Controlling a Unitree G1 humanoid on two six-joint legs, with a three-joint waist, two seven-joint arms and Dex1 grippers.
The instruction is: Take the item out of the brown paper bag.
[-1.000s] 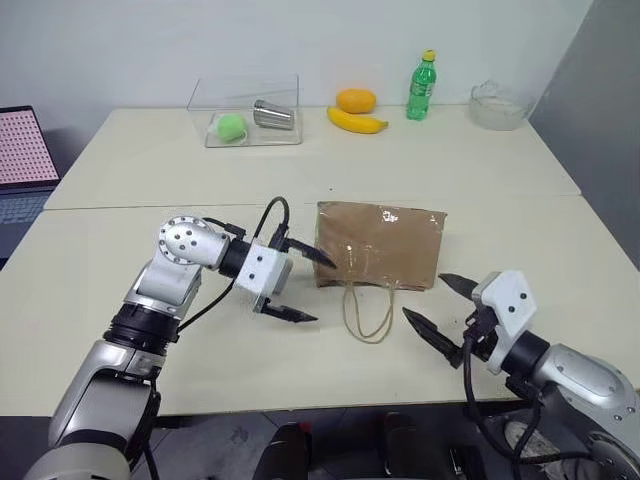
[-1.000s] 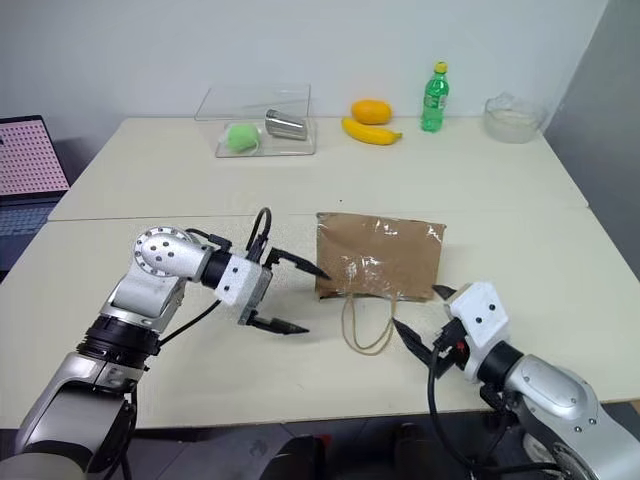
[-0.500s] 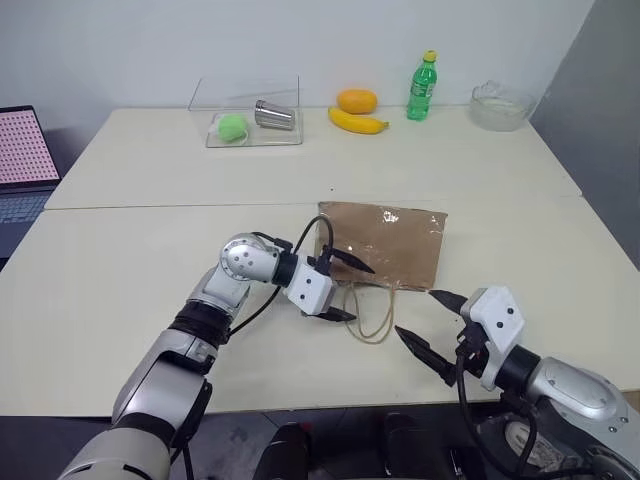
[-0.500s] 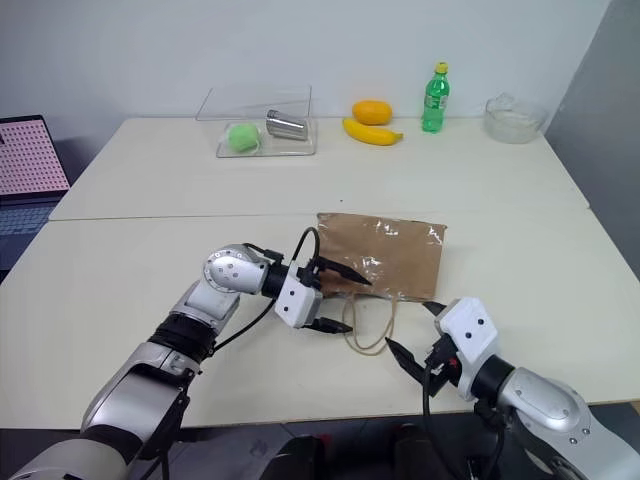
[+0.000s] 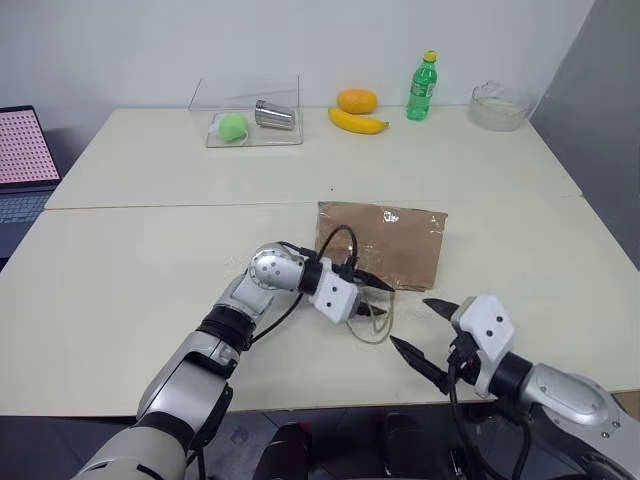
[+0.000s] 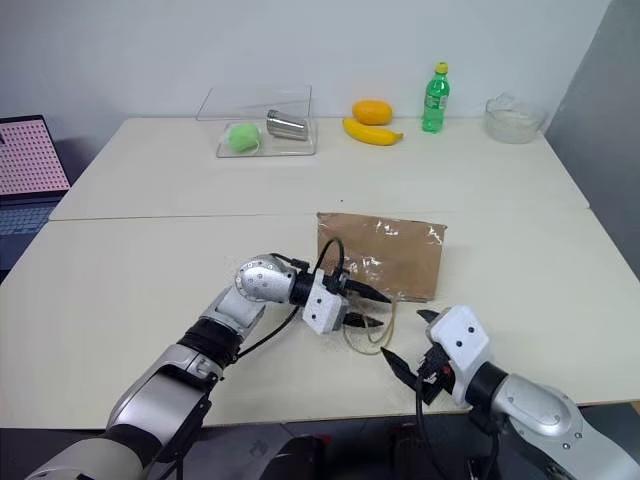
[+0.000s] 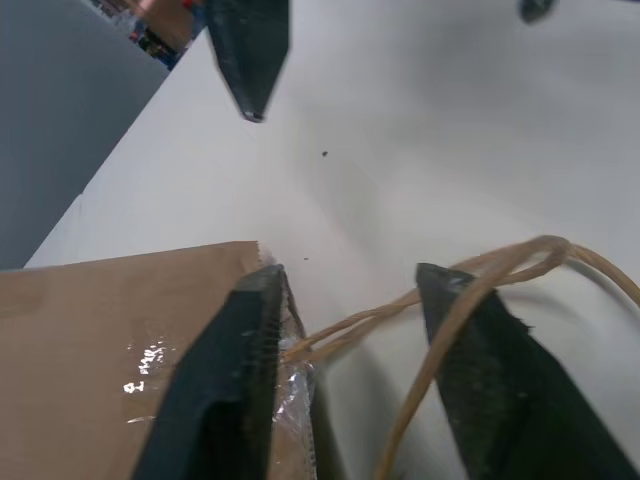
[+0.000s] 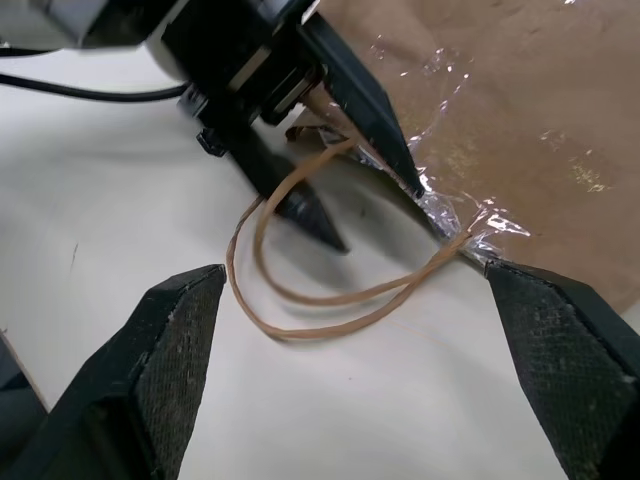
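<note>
Left gripper, fingers part-spread astride the cord handles without yet pinching, sits at the near edge of the bag lying flat mid-table: judged light, crinkly, easily torn, best held by the mouth edge; right gripper spread, empty.

A: What sort of place is this?

B: A robot test room or lab, by the look of it. Two plain cream tables are pushed together against a bare white wall, with a grey partition on the right

A: What points to testing?

B: The odd props lined up along the far edge: a clear plastic box holding a green ball and a metal cup, an orange, a banana, a green bottle and a clear bowl. A laptop sits open at the left
</note>
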